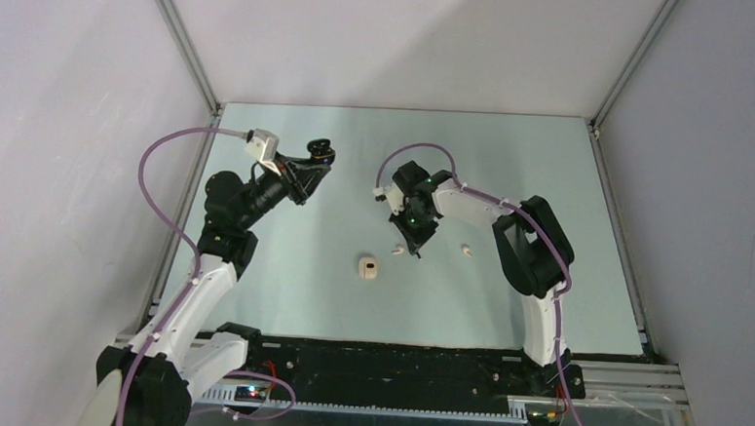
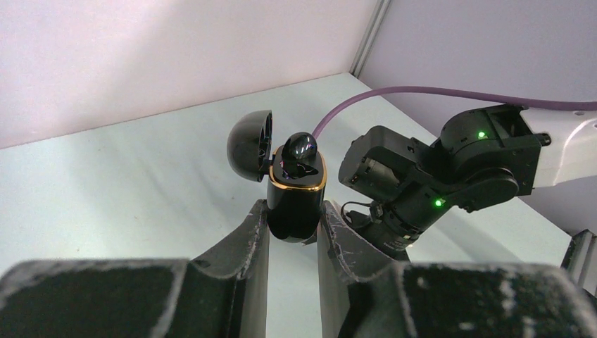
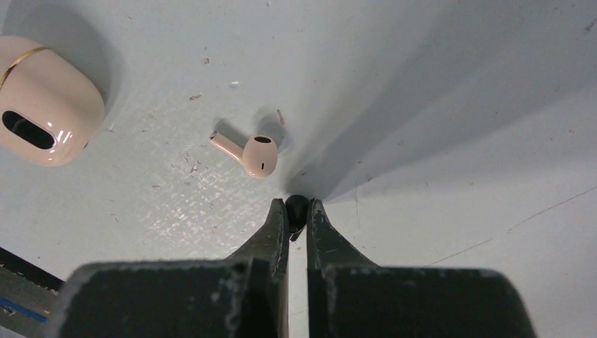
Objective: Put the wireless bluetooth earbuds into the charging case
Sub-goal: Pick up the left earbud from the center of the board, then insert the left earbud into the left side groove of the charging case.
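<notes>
The right gripper (image 3: 297,213), pinched shut on a black bud (image 3: 296,205) at the table (image 3: 457,105) (cream bud (image 3: 255,153) just beside), may lose it from so slight a tip grip before reaching the open black case (image 2: 296,204) clamped in the left gripper (image 2: 293,224).

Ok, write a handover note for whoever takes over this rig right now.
Left end effector: shut on the black case, held up off the table, lid open.
Right end effector: shut on the loose black earbud, down at the table.
Done: the seated black earbud sits in the black case.
Left: put the loose black earbud into the black case. One cream earbud and the other cream earbud lie on the table near the cream case.
</notes>
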### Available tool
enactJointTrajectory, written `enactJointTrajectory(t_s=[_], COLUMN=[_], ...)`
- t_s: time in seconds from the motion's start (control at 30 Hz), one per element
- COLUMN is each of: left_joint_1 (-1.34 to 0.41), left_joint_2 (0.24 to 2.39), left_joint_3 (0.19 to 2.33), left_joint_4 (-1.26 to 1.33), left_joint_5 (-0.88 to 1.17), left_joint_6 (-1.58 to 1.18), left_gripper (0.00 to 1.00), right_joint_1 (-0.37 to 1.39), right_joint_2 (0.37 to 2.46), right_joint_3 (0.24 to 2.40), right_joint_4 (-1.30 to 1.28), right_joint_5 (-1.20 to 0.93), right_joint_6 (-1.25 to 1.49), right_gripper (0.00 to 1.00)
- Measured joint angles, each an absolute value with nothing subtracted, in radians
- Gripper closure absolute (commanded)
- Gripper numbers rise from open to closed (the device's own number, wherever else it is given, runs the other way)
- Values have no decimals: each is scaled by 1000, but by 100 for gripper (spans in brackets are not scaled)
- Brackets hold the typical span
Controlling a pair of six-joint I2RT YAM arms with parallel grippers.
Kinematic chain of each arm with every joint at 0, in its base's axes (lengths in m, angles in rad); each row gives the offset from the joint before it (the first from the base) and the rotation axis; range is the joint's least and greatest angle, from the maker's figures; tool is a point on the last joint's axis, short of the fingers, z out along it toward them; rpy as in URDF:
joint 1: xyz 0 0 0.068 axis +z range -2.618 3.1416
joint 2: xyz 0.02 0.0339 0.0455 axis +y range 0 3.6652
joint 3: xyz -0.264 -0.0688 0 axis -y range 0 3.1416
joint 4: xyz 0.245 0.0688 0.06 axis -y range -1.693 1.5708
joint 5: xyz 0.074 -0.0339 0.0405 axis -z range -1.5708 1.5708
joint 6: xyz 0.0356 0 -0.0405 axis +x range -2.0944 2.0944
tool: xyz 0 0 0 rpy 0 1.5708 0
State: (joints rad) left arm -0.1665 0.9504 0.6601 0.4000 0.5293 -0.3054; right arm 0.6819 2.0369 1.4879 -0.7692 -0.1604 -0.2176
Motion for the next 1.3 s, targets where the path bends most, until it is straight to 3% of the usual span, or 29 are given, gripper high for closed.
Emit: enactJointTrajectory(t_s=[0.17,0.37,0.53,0.63,0.83,1.3], left_joint_1=[-165,-166,-192,-233,-295,-301], left_joint_2=[992,1141,1250,1271,1279,1269], left_joint_3=[660,702,814,868,899,898], left_joint_4=[418,491,551,602,688,736], left_joint_5=[554,658,736,786,884,975], left_joint_6=[-307,-342,-384,-403,-444,-525], left_gripper=[100,100,100,100,100,100], right_joint_1=[652,564,524,588,715,765], right_joint_2=[2004,1659,1259,1156,1247,1352], right_joint_3=[1484,1396,1249,1189,1198,1197], right_joint_4=[-773,-675,-313,-33,336,612], right_joint_5=[-202,-368,-482,-481,-441,-403], right_joint_6=[-223,-239,-207,-190,-197,-255], right_gripper=[100,100,100,100,100,100])
